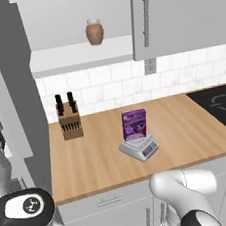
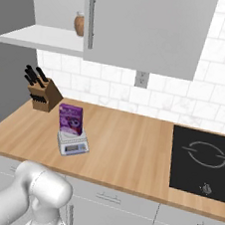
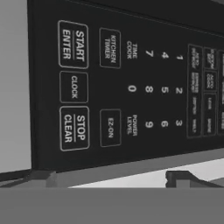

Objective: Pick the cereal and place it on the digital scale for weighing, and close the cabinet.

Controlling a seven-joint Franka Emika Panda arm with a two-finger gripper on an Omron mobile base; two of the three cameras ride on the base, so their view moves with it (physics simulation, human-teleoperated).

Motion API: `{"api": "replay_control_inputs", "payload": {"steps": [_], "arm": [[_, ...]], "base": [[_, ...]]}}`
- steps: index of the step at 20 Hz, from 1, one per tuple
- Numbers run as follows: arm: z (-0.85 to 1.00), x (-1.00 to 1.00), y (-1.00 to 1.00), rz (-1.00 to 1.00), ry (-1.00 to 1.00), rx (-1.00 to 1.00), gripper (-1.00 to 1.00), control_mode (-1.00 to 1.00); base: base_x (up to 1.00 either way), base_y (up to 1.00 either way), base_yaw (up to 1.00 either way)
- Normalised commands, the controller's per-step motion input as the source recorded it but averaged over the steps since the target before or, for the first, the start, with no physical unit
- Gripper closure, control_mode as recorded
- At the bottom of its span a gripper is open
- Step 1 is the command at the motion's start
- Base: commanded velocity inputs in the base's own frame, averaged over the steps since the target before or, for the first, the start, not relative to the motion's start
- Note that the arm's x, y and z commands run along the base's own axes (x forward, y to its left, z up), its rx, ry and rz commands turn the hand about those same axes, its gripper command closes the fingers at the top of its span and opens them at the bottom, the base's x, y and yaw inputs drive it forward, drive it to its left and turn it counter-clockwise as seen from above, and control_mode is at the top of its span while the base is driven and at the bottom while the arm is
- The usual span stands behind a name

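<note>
The purple cereal box (image 1: 134, 124) (image 2: 70, 118) stands upright on the round plate of the light-grey digital scale (image 1: 139, 148) (image 2: 72, 144), mid-counter. Above it, the grey cabinet's right door (image 1: 182, 10) (image 2: 145, 28) is shut, with its silver bar handle (image 1: 146, 15). The left compartment stands open, showing a shelf with a brown round jar (image 1: 94, 31) (image 2: 79, 24). In the hand view my gripper (image 3: 111, 179) is open, its dark fingertips (image 3: 39, 177) wide apart with nothing between them, close to a black microwave keypad (image 3: 122, 87).
A knife block (image 1: 69, 119) (image 2: 43, 95) stands at the counter's back left. A black cooktop (image 1: 222, 105) (image 2: 203, 161) is set into the wooden counter (image 1: 100, 157) at the right. A tall grey panel (image 1: 10, 83) rises at the left; whether it is a door I cannot tell.
</note>
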Motion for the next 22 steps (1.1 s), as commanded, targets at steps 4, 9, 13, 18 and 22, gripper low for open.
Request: {"api": "replay_control_inputs", "payload": {"steps": [4, 9, 13, 18, 22], "arm": [[0.32, 0.18, -0.63, -0.05, -0.05, 0.01, -1.00, -1.00], [0.27, 0.28, -0.83, -0.02, -0.02, 0.06, -1.00, -1.00], [0.20, 0.21, -0.88, -0.01, -0.04, 0.07, -1.00, -1.00], [0.05, 0.50, -0.99, -0.03, 0.05, 0.12, -1.00, -1.00], [0.00, 0.67, -0.90, -0.03, 0.04, 0.11, -1.00, -1.00]], "base": [[0.00, 0.00, 0.00], [0.00, 0.00, 0.00], [0.00, 0.00, 0.00], [0.00, 0.00, 0.00], [0.00, 0.00, 0.00]]}}
